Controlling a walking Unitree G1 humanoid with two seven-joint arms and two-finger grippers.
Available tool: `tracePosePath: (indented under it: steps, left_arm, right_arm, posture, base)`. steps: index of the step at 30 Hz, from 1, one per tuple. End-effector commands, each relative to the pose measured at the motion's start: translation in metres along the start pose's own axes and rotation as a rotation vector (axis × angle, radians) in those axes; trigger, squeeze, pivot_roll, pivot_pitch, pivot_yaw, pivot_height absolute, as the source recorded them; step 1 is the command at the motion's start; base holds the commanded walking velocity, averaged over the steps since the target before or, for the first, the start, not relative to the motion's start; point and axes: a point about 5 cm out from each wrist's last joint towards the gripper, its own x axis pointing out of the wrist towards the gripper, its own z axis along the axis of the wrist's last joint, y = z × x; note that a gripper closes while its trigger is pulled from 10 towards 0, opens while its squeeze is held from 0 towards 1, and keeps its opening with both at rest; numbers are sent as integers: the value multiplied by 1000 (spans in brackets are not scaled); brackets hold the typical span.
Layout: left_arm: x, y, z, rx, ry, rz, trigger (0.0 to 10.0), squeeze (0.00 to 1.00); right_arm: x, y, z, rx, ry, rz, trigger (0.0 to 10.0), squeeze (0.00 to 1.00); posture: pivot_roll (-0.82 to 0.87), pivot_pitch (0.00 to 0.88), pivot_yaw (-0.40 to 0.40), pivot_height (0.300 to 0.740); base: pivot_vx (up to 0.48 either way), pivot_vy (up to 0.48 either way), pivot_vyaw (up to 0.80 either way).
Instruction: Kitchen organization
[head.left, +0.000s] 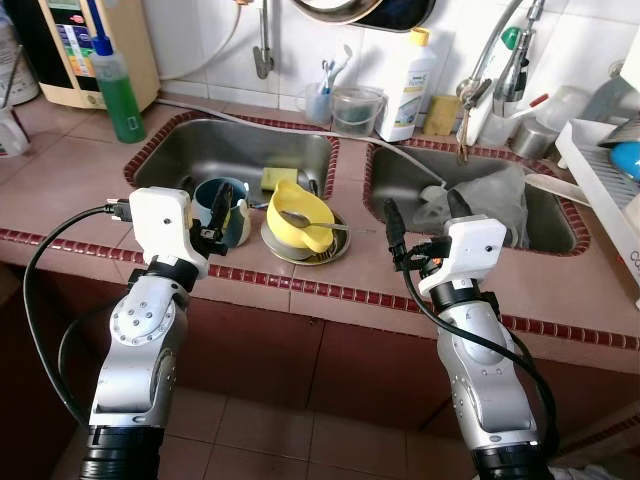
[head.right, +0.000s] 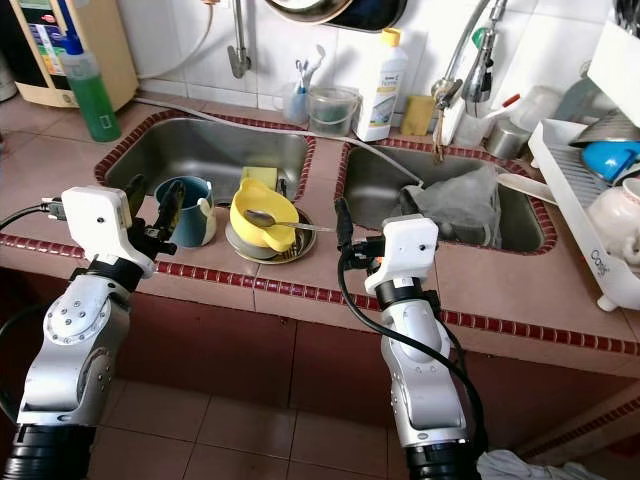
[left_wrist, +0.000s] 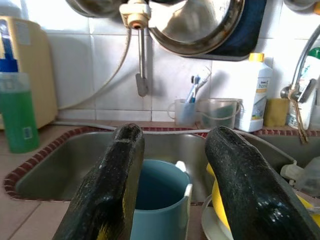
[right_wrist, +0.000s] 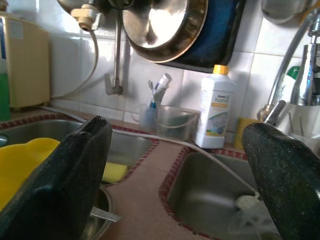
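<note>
Teal mug stands at the near edge of the left sink basin, its white handle turned right toward the yellow jug just beside it. Of all the clutter here it looks like the piece being gone after, since the left gripper is level with it and its two black fingers are spread apart, framing the mug's rim in the left wrist view without yet closing on it. That spacing suits a sideways pinch on the mug wall, I judge.

The yellow jug lies tilted in a round steel plate with a spoon resting across its mouth, so it would likely shift if the mug were dragged against it. A yellow sponge sits farther back in the same basin.

The right gripper hovers over the tiled strip between the two basins, fingers wide apart and holding nothing, apparently waiting. To its right, a translucent plastic bag is heaped in the right sink basin.

Along the far wall stand a green soap bottle at left, a clear cup with toothbrushes, and a white detergent bottle. A white dish rack sits at far right.
</note>
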Motion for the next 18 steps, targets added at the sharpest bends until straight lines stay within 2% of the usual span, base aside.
tracePosePath:
  steps: [1,9,18]
  left_arm:
    - [1,-2,-2,-5,17,-23,10000,0]
    - [1,-1,-1,-63,2,-5,10000,0]
    - [0,-2,-1,-48,9,4,10000,0]
  right_arm:
    - [0,-2,-1,-3,13,8,10000,0]
    - [-2,-1,-1,-2,2,13,10000,0]
    - [-4,2,-1,-2,-3,32,10000,0]
  posture:
    - [75,0,-65,740]
    - [74,0,-62,740]
    - [75,0,-62,740]
  base:
    - [0,0,-725]
    - [157,0,-684]
    - [0,0,0]
